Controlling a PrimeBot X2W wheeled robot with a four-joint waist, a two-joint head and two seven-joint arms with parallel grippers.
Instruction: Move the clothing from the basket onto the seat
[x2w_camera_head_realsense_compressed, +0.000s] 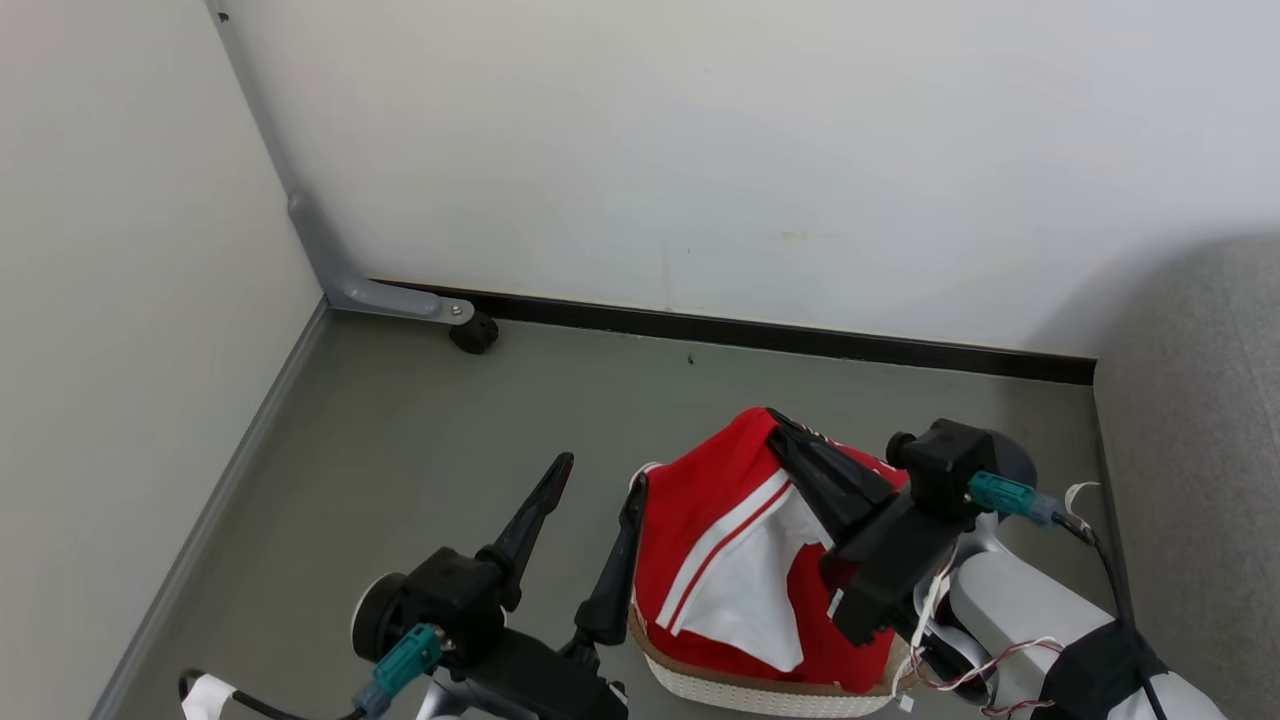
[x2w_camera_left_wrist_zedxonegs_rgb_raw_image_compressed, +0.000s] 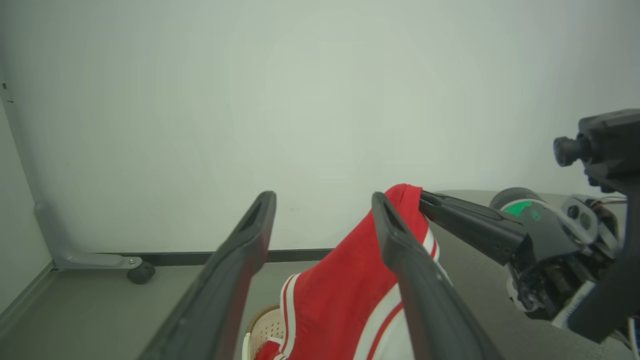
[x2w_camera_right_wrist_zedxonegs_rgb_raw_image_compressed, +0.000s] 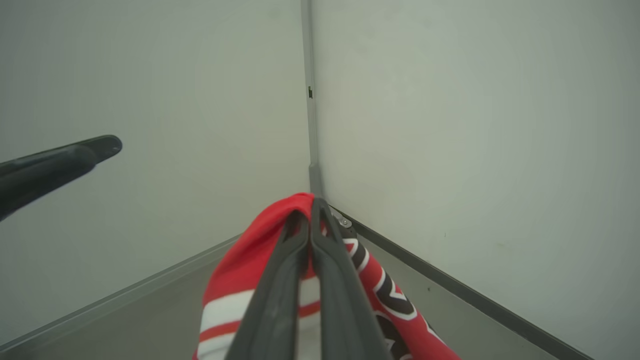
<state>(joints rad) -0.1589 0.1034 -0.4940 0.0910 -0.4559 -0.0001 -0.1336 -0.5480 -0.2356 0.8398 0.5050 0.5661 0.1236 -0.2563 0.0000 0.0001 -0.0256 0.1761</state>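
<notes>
right pincer (x2w_camera_head_realsense_compressed: 777, 418) clamped on the peak of a soft red jersey (x2w_camera_head_realsense_compressed: 715, 490), white stripe trim, draping down into the perforated cream basket (x2w_camera_head_realsense_compressed: 770, 695) with brown woven rim. left pincer (x2w_camera_head_realsense_compressed: 602, 472) spread wide, holding nothing, just beside the cloth. grey fabric sofa (x2w_camera_head_realsense_compressed: 1200, 450) at right.

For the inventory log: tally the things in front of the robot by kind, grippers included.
Grippers: 2, left gripper open, right gripper shut on the clothing
Clothing bundles: 1, number of pieces unclear
Baskets: 1, the basket
Seats: 1, the seat
Total: 5
</notes>
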